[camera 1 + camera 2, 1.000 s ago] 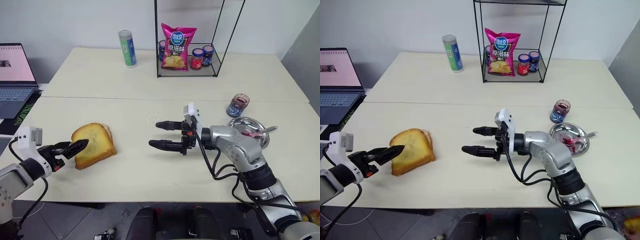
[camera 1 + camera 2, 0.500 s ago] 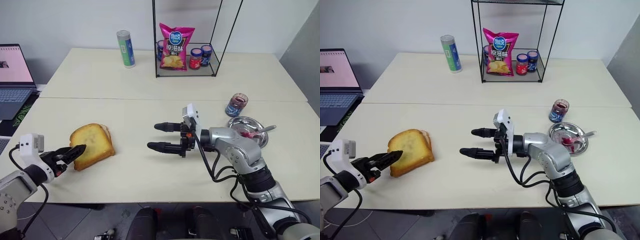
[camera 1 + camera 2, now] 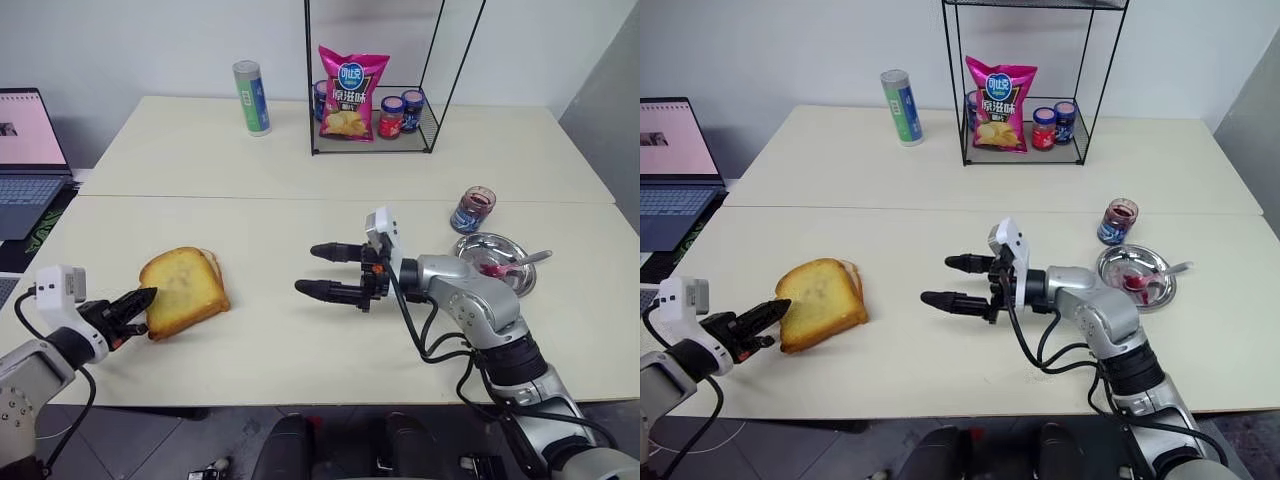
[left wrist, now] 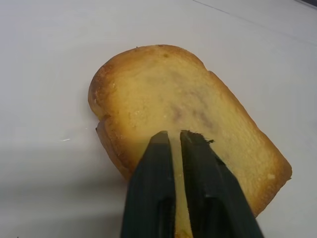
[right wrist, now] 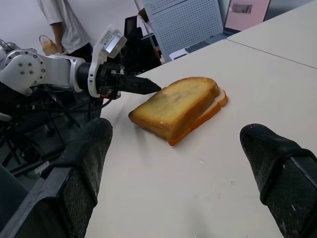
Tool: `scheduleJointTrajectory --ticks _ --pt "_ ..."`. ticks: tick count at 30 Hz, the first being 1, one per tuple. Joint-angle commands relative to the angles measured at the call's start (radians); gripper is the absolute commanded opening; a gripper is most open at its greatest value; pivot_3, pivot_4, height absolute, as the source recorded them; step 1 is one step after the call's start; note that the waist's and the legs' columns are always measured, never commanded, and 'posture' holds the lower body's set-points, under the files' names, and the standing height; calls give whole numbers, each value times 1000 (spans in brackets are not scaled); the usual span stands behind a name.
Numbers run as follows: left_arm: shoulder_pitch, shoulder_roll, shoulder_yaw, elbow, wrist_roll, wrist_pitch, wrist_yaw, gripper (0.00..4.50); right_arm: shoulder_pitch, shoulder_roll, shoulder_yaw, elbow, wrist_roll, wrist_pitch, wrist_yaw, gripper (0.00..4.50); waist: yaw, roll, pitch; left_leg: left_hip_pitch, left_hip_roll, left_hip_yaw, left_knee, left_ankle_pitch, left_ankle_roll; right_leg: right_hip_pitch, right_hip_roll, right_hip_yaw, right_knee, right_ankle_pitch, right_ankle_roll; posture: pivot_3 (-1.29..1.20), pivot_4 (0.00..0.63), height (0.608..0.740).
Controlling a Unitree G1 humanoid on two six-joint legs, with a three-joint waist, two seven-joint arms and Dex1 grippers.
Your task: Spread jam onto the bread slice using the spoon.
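Nearest me, my left gripper (image 3: 140,298) has its fingers pressed together at the near-left crust of the bread slice (image 3: 184,291); I can't quite tell if they pinch the edge or only touch it, so a nudge could shove or tip the slice. My right gripper (image 3: 318,270) hangs wide apart and empty over mid-table, well apart from the thick, golden, dark-crusted slice, which shows only faint purplish traces. Farther right, the spoon (image 3: 520,264) lies in the metal dish (image 3: 478,246) beside the jam (image 3: 481,203), so I'd risk knocking that jar when reaching.
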Motion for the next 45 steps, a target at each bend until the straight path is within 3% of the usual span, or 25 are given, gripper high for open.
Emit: scheduleJointTrajectory --ticks 1,9,14,16,19,25,31,39,45 --pt "-41 23 57 -28 -46 -7 29 48 -18 0 -33 -13 1 -19 7 4500 0 0 0 0 0 0 0 0 0 0 0 0 0 0 0 0 150 740" --pt "-150 70 115 -65 -209 97 90 48 -25 -11 -65 -2 -1 -19 -3 4500 -2 -1 0 0 0 0 1 0 0 0 0 0 1 0 0 0 150 740" --pt "-133 121 85 -46 -161 51 80 48 -22 -14 -77 7 -7 -22 -17 4500 -3 -1 0 1 0 1 1 1 -1 1 1 1 1 0 0 0 150 740" --pt "-116 132 134 -3 -154 35 79 48 -20 -13 -80 -4 0 -12 -18 4500 -4 -1 0 1 0 1 1 1 -1 0 2 1 1 0 0 0 150 740" --pt "-39 140 199 57 -149 21 39 455 -7 -17 -69 -32 8 -1 -9 4500 -8 -1 0 1 0 1 0 1 -2 0 2 1 1 0 0 0 150 740" --pt "78 52 207 27 -185 25 42 1703 -2 10 -37 -36 13 14 2 4500 -6 -1 -1 1 1 2 0 1 -2 -1 2 2 1 0 0 0 150 740" --pt "78 -3 149 -3 -202 17 58 2807 0 23 -18 -43 7 11 14 4500 5 -2 -1 1 1 0 1 2 -1 0 1 1 1 1 -2 0 150 740" --pt "-4 2 39 92 -137 -20 90 4421 12 16 -10 -59 3 17 7 4500 3 -2 -2 1 2 1 1 3 -2 0 3 1 1 2 -4 0 150 740" --pt "-53 9 -48 192 -81 -50 57 4421 24 2 -25 -75 3 27 -15 4500 -2 -3 -2 1 2 2 1 3 -2 0 4 2 2 2 -3 0 150 740"
